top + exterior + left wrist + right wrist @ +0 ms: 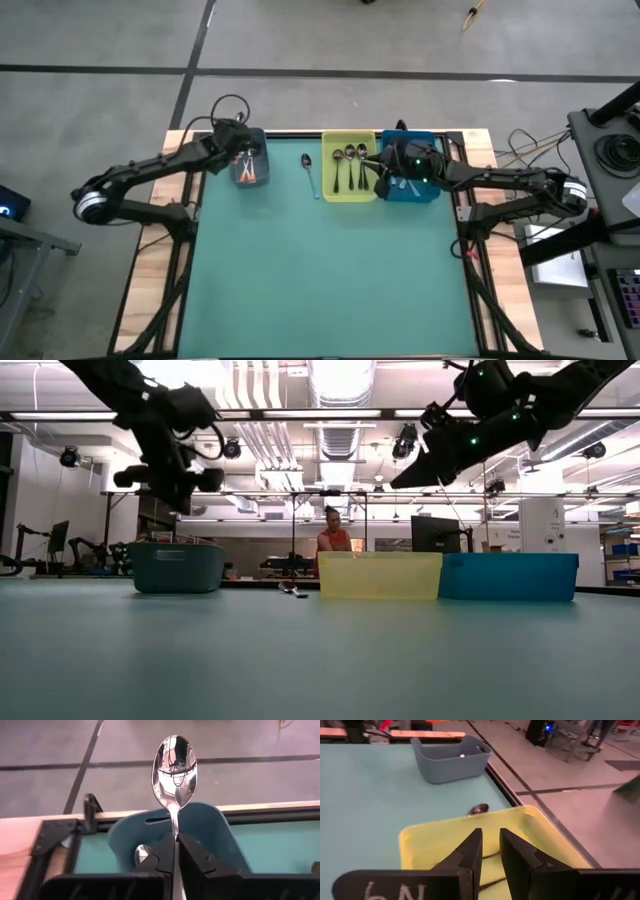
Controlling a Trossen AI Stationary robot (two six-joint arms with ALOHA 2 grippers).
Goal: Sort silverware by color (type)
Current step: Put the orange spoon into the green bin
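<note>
Left wrist view, left tool (pixel 176 851) clamped on spoon (pixel 174 772), handle hidden; right tool (pixel 490 851) slightly parted, empty, over yellow bin (pixel 420 845).

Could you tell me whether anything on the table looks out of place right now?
One spoon lies loose on the green table, between the grey-blue bin and the yellow bin, while the other spoons sit inside bins. Nothing looks spilled or damaged.

Mirror-glossy metal spoon (pixel 174 772), matt plastic yellow bin (pixel 420 845), smooth teal tabletop (pixel 330 270) edged in wood.
</note>
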